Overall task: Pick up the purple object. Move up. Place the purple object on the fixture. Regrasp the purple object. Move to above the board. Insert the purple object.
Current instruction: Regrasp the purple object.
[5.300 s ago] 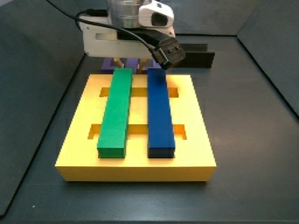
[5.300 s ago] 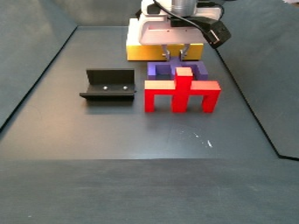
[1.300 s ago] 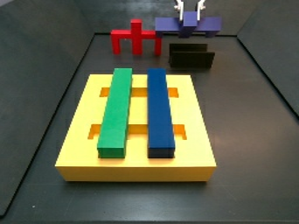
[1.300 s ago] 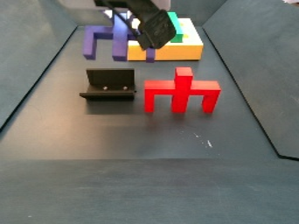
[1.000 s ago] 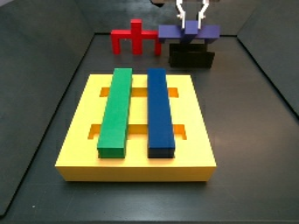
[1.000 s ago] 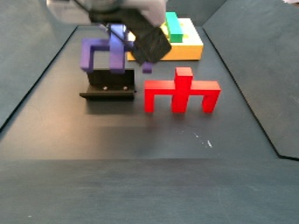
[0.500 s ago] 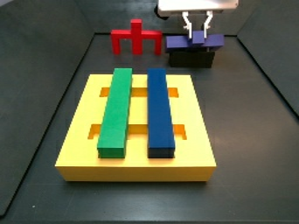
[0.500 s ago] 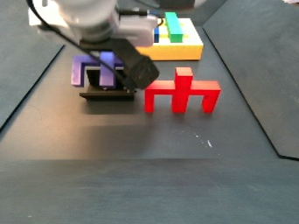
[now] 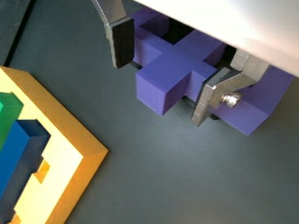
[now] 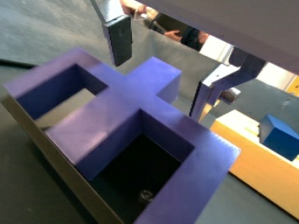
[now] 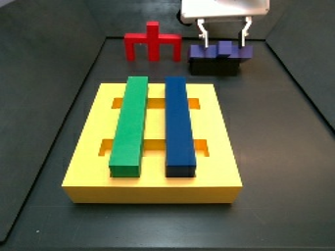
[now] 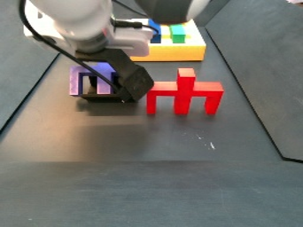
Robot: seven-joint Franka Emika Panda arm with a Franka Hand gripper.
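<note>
The hand hangs over the fixture with its fingers spread either side of the purple piece's post, apparently released, gaps showing in both wrist views. The purple piece sits on the fixture at the far end of the surface, beside the red piece (untouched). Picking, lifting and placing look done; regrasping, carrying to the yellow board and inserting remain.

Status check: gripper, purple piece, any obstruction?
Gripper over fixture, fingers straddling the purple object, grip unclear. Purple object sits on fixture. Red forked piece beside, apart.
</note>
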